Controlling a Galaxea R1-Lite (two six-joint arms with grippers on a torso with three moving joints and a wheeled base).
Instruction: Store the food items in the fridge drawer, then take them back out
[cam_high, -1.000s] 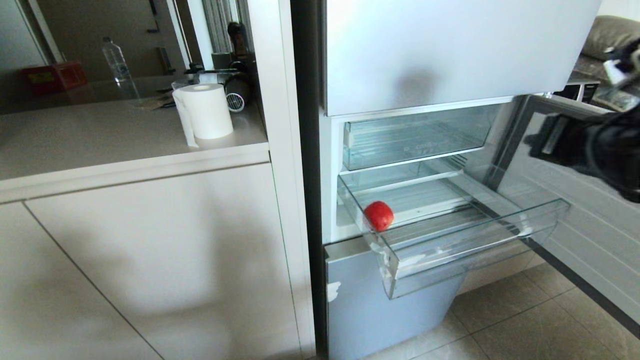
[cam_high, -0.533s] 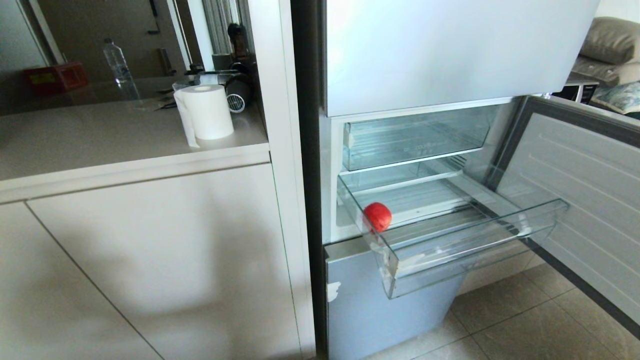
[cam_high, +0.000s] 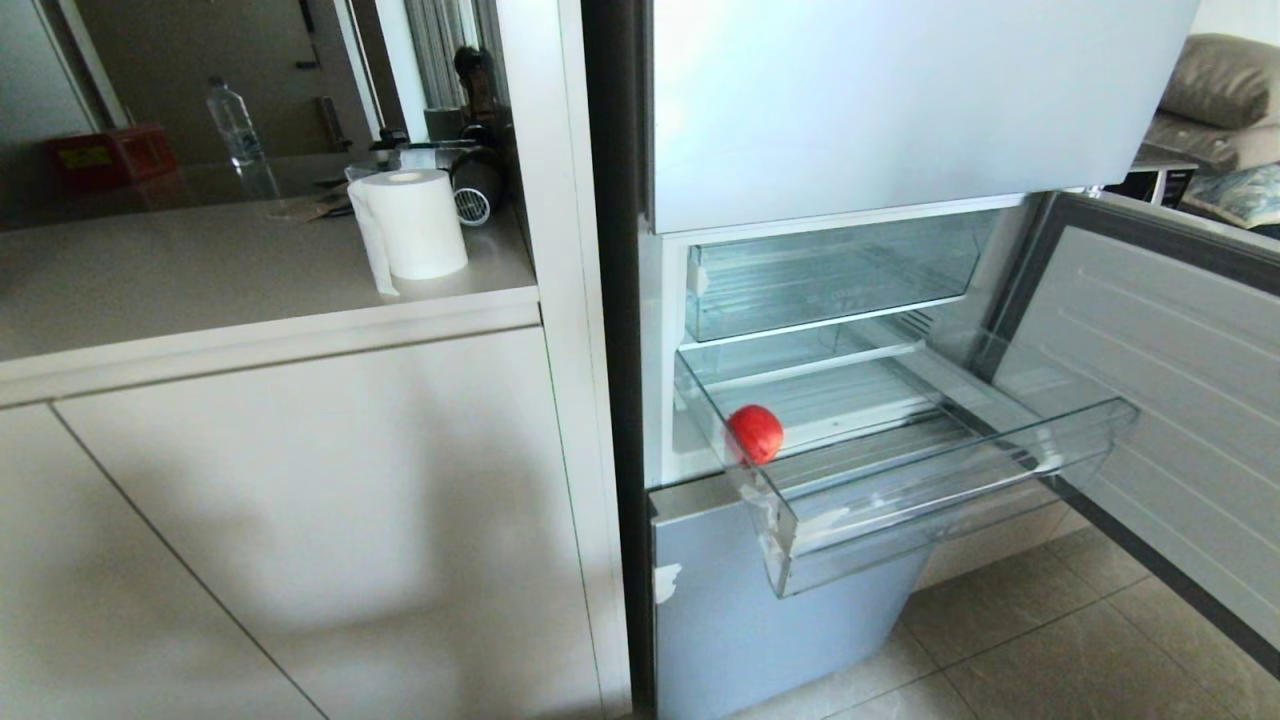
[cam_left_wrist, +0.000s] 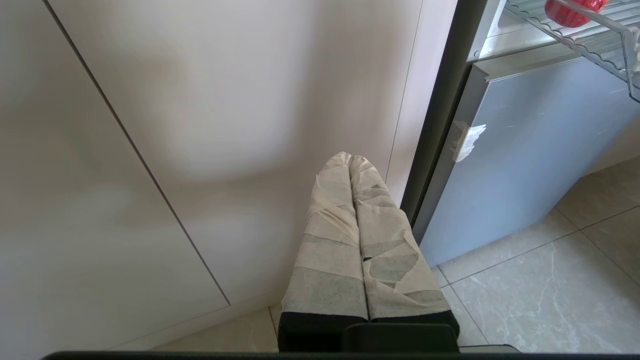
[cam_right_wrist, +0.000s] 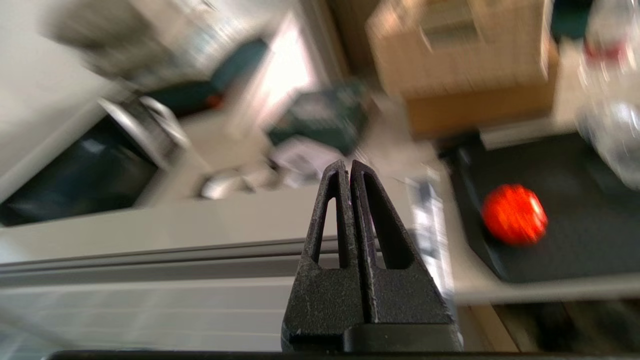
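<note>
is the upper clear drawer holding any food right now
No, the upper drawer looks empty in the head view; the only red food item there sits in the pulled-out fridge drawer below it.

You're facing pale cabinet doors (cam_high: 300, 520) under a beige tabletop (cam_high: 200, 290) holding a paper roll (cam_high: 412, 222); grey floor tiles (cam_high: 1050, 650) lie below, daylight at right.

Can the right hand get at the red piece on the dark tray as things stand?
Probably yes. The right hand, shut and empty, points toward the dark tray, where the red piece lies alone and uncovered. Nothing stands between them, but the hand must open first.
</note>
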